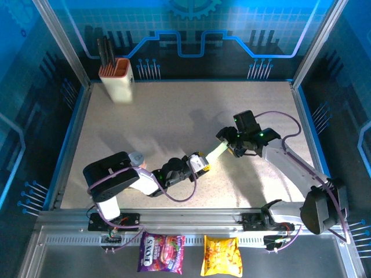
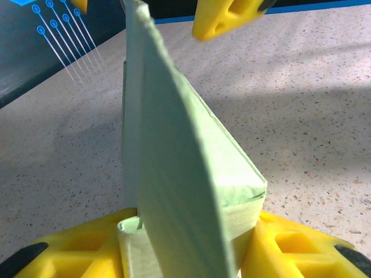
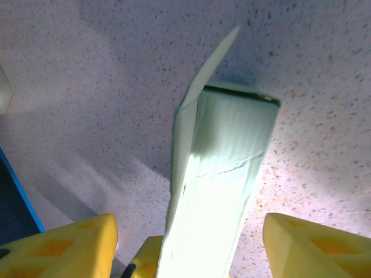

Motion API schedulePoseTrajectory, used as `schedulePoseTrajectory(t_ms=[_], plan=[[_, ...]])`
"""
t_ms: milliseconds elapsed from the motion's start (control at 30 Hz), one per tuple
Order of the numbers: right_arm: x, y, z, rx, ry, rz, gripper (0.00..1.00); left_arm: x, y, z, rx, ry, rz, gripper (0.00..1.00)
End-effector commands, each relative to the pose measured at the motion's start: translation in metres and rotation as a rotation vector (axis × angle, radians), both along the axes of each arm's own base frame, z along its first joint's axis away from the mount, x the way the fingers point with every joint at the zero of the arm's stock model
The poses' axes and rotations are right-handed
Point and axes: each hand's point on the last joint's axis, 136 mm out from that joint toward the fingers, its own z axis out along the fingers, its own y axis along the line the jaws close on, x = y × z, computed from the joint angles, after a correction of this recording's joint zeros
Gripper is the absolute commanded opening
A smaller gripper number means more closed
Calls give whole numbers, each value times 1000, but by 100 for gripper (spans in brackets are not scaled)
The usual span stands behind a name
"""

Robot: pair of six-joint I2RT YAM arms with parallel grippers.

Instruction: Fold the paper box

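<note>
With only your left gripper (image 2: pixel 179 253) clamping the paper box (image 1: pixel 217 154) and your right gripper (image 3: pixel 191 246) open around the other end, its loose flap (image 3: pixel 204 84) may spring open.

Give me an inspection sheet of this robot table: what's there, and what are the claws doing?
Surface: speckled beige table, no spills seen.
Job's things: mint paper box, one flap standing out, spanning both grippers.
Clutter: cream holder at far left; purple packet and yellow packet on the near rail.
Grippers: left gripper shut on the paper box; right gripper open around its other end.
Cables: purple cables looping along both arms.
Surroundings: blue walls, metal frame.
</note>
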Motion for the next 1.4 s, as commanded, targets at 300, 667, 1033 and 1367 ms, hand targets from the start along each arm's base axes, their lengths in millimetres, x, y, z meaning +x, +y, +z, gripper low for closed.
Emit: schedulePoseTrajectory(t_ms=[300, 667, 1033, 1367], plan=[[7, -48, 18, -227, -118, 128, 70, 4, 16, -20, -122, 145, 17, 48], [23, -39, 7, -147, -163, 351, 69, 6, 28, -10, -148, 125, 37, 67], [39, -24, -5, -68, -214, 551, 64, 0, 38, 25, -176, 101, 39, 81], [63, -1, -16, 23, -248, 682, 54, -9, 51, 62, -204, 135, 58, 83]])
